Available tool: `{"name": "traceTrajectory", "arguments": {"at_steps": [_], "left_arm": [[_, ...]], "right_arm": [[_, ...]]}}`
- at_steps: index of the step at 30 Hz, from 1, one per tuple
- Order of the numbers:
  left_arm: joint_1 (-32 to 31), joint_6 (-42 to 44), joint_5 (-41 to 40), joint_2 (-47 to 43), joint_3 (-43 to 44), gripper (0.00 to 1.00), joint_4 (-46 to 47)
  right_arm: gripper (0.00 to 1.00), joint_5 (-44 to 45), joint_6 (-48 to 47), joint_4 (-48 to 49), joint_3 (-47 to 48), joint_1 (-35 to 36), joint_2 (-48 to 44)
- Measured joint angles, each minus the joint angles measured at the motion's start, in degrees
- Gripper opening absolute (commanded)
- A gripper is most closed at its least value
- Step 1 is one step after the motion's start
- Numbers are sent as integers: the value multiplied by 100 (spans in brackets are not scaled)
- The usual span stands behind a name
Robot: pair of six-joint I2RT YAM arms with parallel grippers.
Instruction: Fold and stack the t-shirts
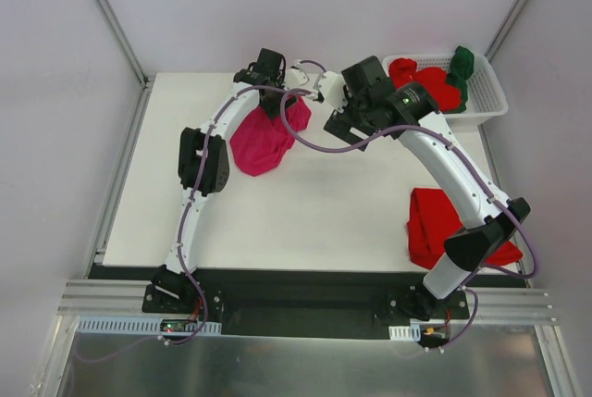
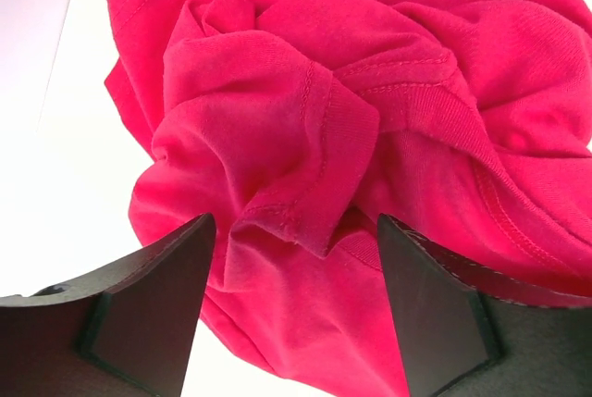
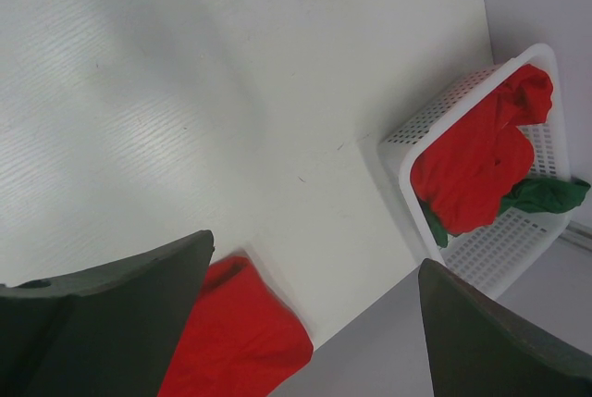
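Note:
A crumpled magenta-pink t-shirt [image 1: 264,138] lies at the back of the white table [image 1: 324,217]. My left gripper [image 1: 274,101] hangs over its far end. In the left wrist view the jaws [image 2: 291,258] stand wide open with the bunched pink cloth [image 2: 305,119] lying between and beyond them, not pinched. My right gripper [image 1: 344,119] is open and empty above the table, right of the pink shirt, and it shows in the right wrist view [image 3: 316,254]. A folded bright red t-shirt [image 1: 444,226] lies at the front right and also shows in the right wrist view [image 3: 236,341].
A white slotted basket [image 1: 490,105] stands at the back right corner. It holds crumpled red shirts [image 1: 425,82] and a dark green shirt [image 1: 461,64] draped over its rim. In the right wrist view the basket [image 3: 398,152] sits by the table's edge.

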Motion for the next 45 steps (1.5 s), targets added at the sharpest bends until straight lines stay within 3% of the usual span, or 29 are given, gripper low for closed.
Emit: {"name": "traceTrajectory", "arguments": {"at_steps": [3, 5, 8, 9, 18, 27, 35, 45], "left_arm": [[0, 68, -28, 0, 2, 60, 2], [0, 98, -31, 2, 2, 49, 2], [0, 120, -31, 4, 20, 22, 0], [0, 116, -31, 4, 33, 0, 0], [0, -302, -22, -170, 315, 0, -2], [-9, -772, 109, -2404, 131, 0, 203], [-487, -645, -118, -3567, 925, 0, 507], [-796, -385, -413, -3807, 796, 0, 417]], "right_arm": [[97, 0, 0, 0, 0, 0, 0], [97, 0, 2, 0, 0, 4, 0], [97, 0, 2, -2, 0, 4, 0], [97, 0, 2, 0, 0, 7, 0], [97, 0, 9, 2, -13, 17, 0], [96, -85, 42, 11, -66, 28, 0], [97, -127, 214, 72, -157, 39, 15], [99, -601, 734, 1086, 1165, 116, 367]]}}
